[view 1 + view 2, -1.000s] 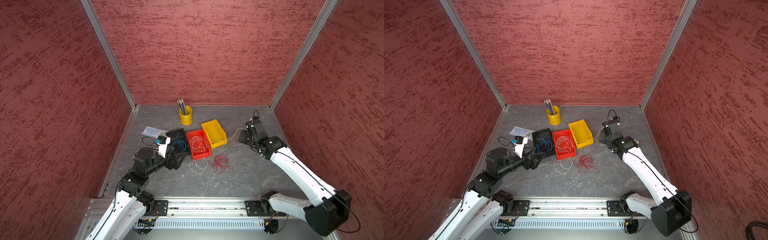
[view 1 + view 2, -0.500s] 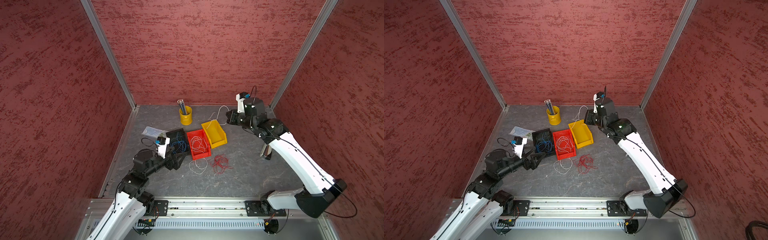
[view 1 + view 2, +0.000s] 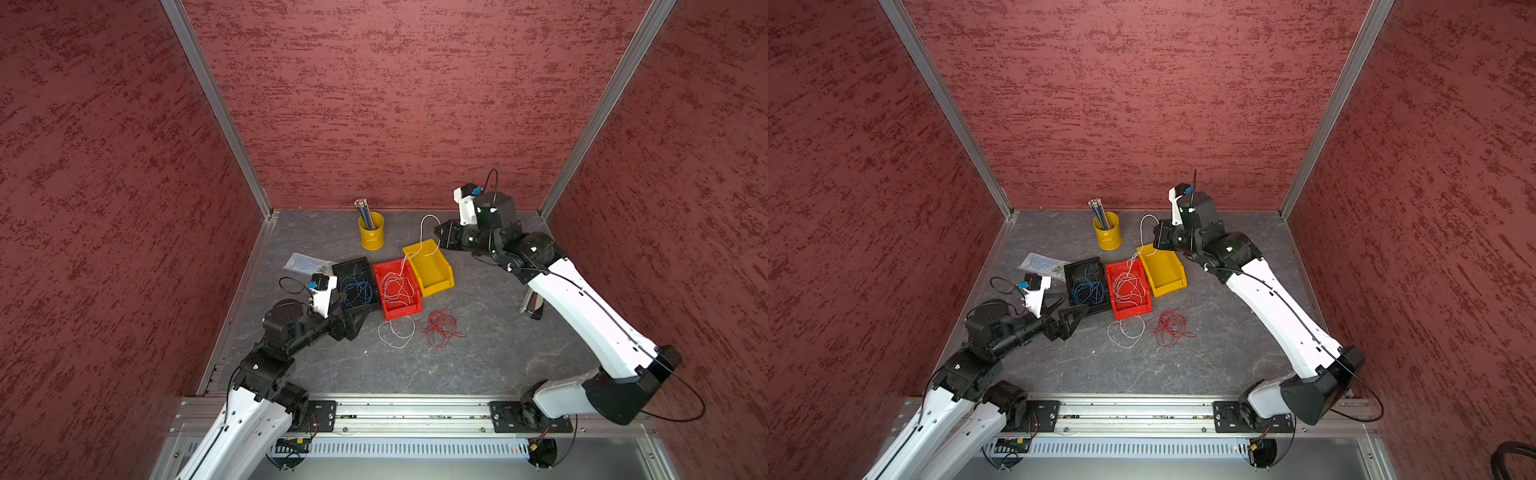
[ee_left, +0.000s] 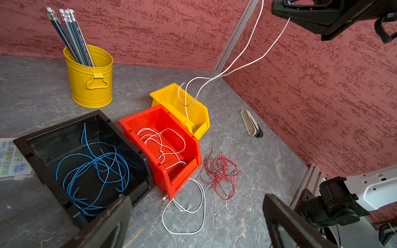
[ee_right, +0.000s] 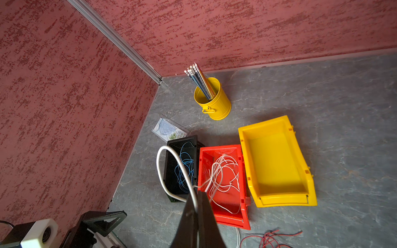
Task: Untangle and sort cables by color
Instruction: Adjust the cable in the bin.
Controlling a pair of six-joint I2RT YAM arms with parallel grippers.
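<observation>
In both top views the right gripper (image 3: 437,235) hangs raised over the far end of the yellow bin (image 3: 432,270), jaws pinched together on a white cable (image 3: 421,232). The cable dangles down to where the yellow and red bin (image 3: 402,311) meet. The left gripper (image 3: 1067,311) is raised at the near corner of the black bin (image 3: 1075,270), jaws wide apart, holding nothing. Left wrist view: blue cables (image 4: 94,167) coiled in the black bin, white cables (image 4: 163,141) in the red bin, red cables (image 4: 219,171) heaped on the table (image 4: 257,154) just right of it, a white loop (image 4: 189,212) at its near end. Right wrist view: closed fingertips (image 5: 189,214) clamp the white cable above the red bin.
</observation>
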